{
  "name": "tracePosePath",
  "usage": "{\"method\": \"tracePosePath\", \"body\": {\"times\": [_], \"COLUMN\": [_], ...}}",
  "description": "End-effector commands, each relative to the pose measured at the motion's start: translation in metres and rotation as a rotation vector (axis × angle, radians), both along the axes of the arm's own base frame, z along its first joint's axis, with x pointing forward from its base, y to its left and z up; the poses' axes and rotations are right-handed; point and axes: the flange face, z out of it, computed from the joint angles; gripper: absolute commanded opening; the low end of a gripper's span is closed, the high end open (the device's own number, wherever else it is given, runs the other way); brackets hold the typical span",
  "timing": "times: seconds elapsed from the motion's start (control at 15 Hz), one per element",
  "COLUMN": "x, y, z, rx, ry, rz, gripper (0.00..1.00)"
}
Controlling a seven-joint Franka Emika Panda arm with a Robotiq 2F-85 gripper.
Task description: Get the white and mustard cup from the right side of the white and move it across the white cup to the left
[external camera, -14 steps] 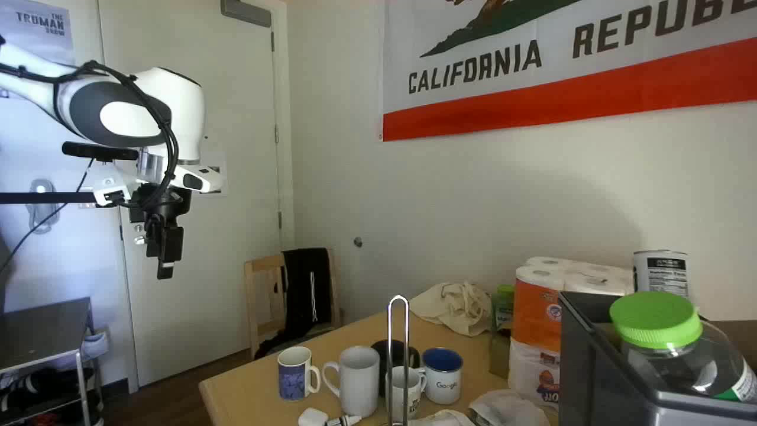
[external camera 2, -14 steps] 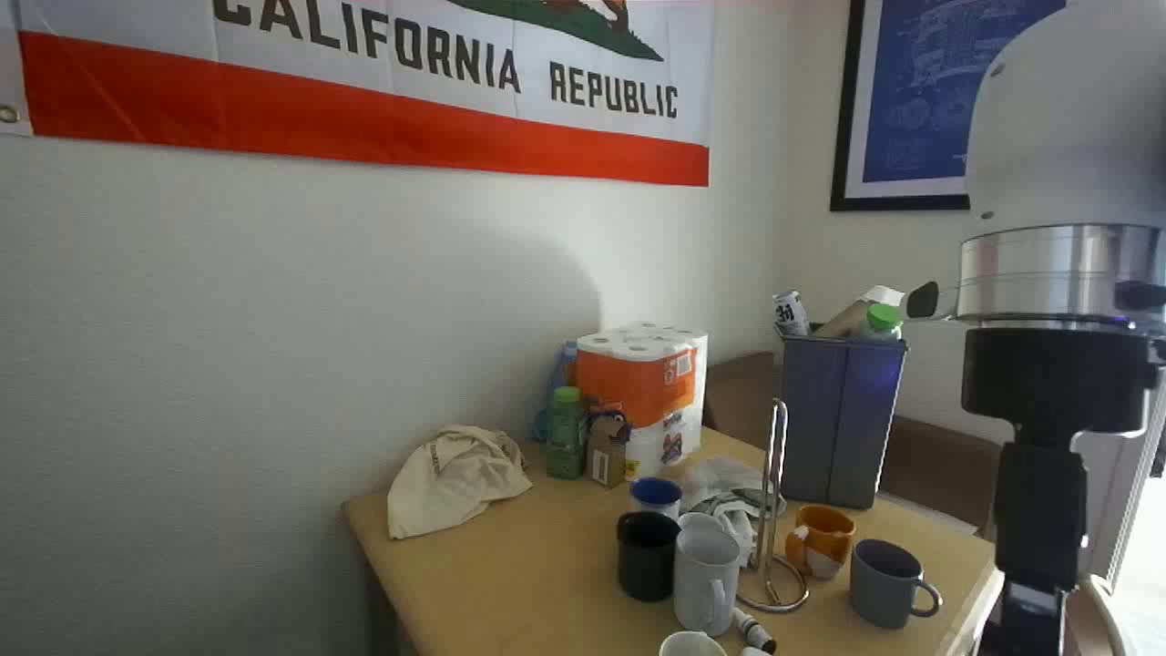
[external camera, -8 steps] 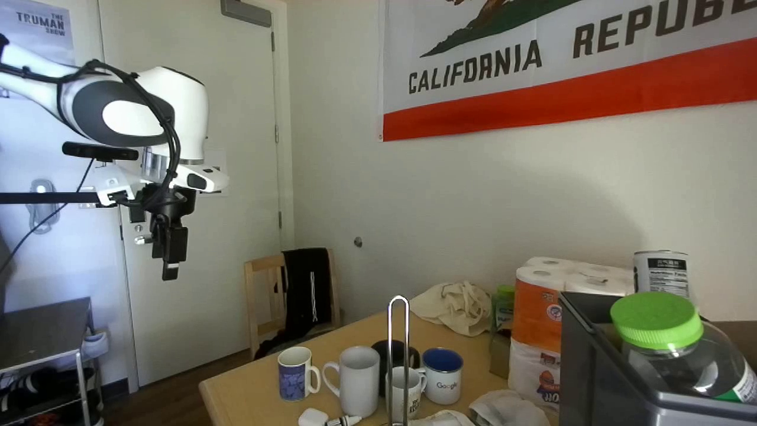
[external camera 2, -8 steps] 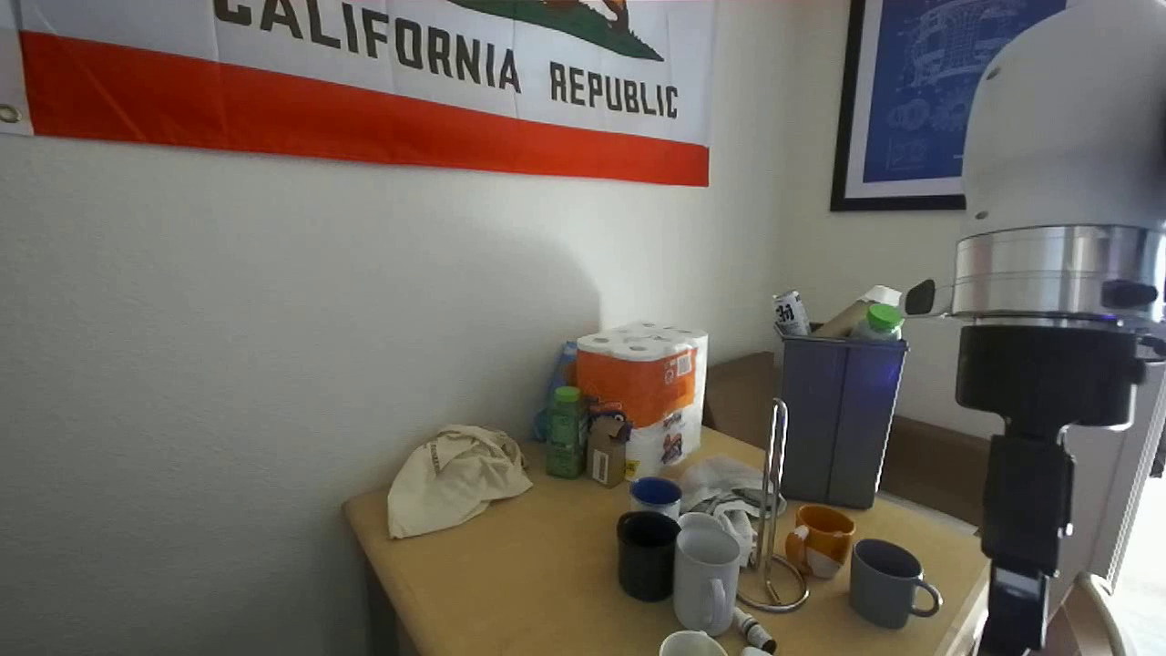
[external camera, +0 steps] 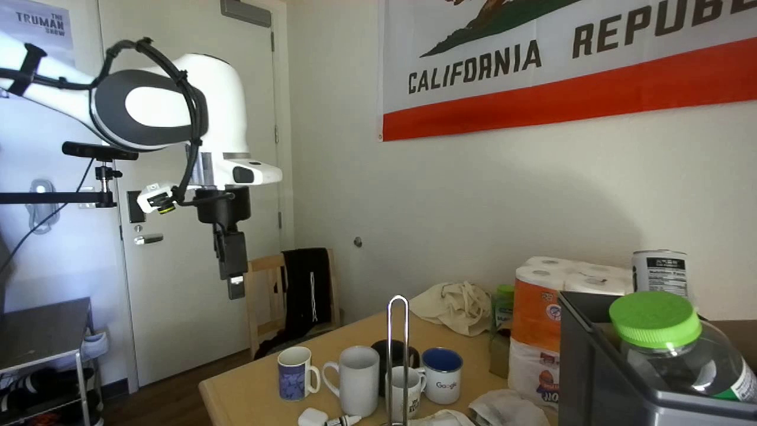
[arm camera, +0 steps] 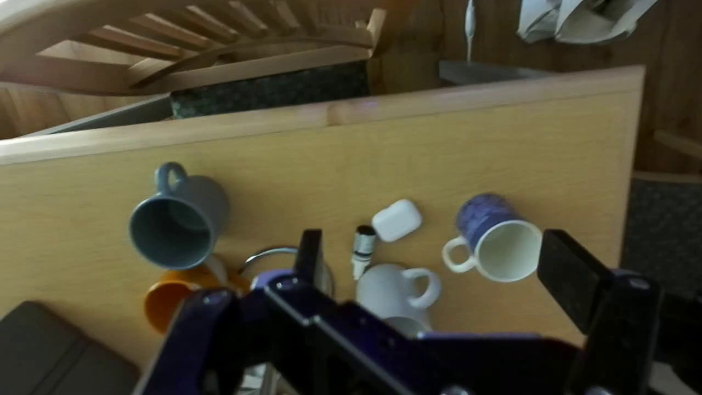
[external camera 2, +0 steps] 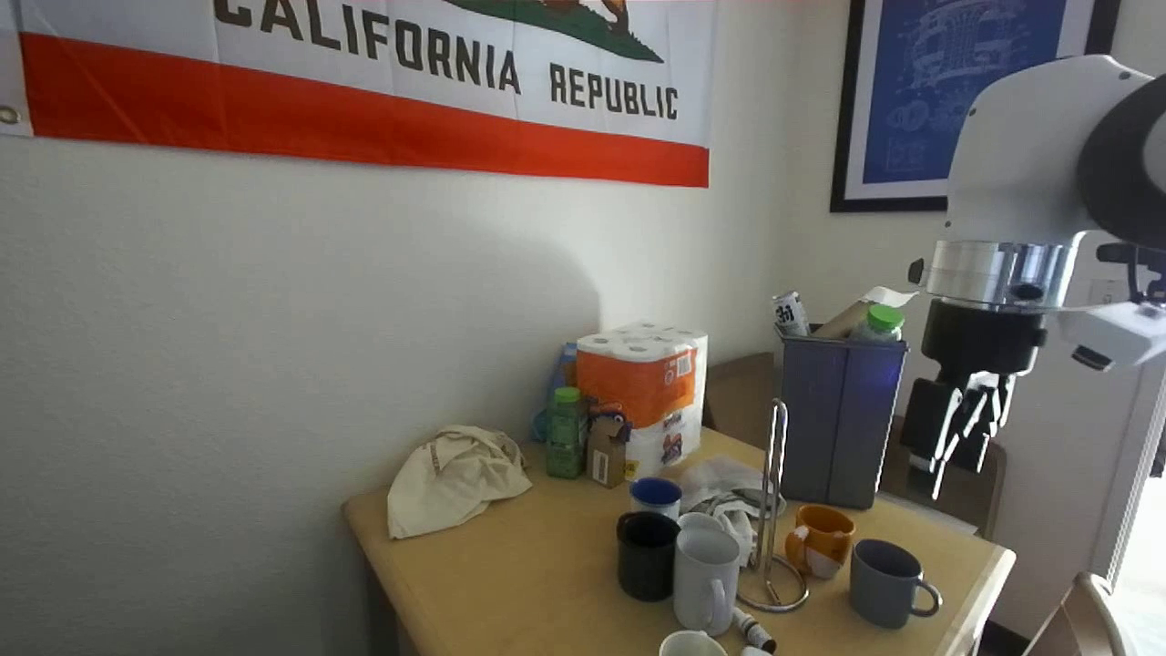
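Observation:
The white and mustard cup (external camera 2: 820,542) stands on the table beside the metal stand in an exterior view. In the wrist view the cup (arm camera: 164,300) shows orange, partly hidden by my gripper. The plain white cup (external camera: 359,381) stands upright on the table; it also shows in an exterior view (external camera 2: 707,583) and in the wrist view (arm camera: 378,288), its rim partly covered by the gripper. My gripper (arm camera: 430,241) is open and empty, high above the table. It also shows in both exterior views (external camera: 235,289) (external camera 2: 947,465). The mustard cup is out of view in an exterior view.
The metal stand (external camera 2: 772,510) rises between the white and mustard cups. A grey mug (external camera 2: 888,583), black mug (external camera 2: 648,558), blue-patterned mug (external camera: 294,376) and Google mug (external camera: 443,378) stand nearby. A white case (arm camera: 397,220) and small marker (arm camera: 363,249) lie by the white cup. A dark bin (external camera 2: 838,419) stands behind.
The arm has moved in over the table, rightward in an exterior view, and has turned at the wrist so both fingers now show. The cups have not moved.

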Motion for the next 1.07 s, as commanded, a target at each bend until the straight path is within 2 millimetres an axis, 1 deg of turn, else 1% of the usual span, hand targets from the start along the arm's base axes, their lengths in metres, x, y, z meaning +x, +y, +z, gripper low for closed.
{"method": "tracePosePath", "body": {"times": [0.0,0.13,0.2,0.27,0.33,0.4,0.53,0.67,1.0], "x": [0.017,0.024,0.026,0.023,0.025,0.026,0.026,0.032,0.054], "y": [-0.059,-0.094,-0.107,-0.090,-0.103,-0.109,-0.110,-0.119,-0.154], "z": [-0.024,-0.041,-0.043,-0.034,-0.041,-0.045,-0.046,-0.059,-0.097], "rx": [-0.043,-0.073,-0.073,-0.056,-0.059,-0.058,-0.056,-0.048,-0.045], "ry": [-0.085,-0.158,-0.168,-0.142,-0.150,-0.149,-0.148,-0.152,-0.184], "rz": [-0.107,-0.168,-0.226,-0.156,-0.186,-0.201,-0.209,-0.225,-0.278], "gripper": [1.00,1.00,1.00,1.00,1.00,1.00,1.00,1.00,1.00]}}
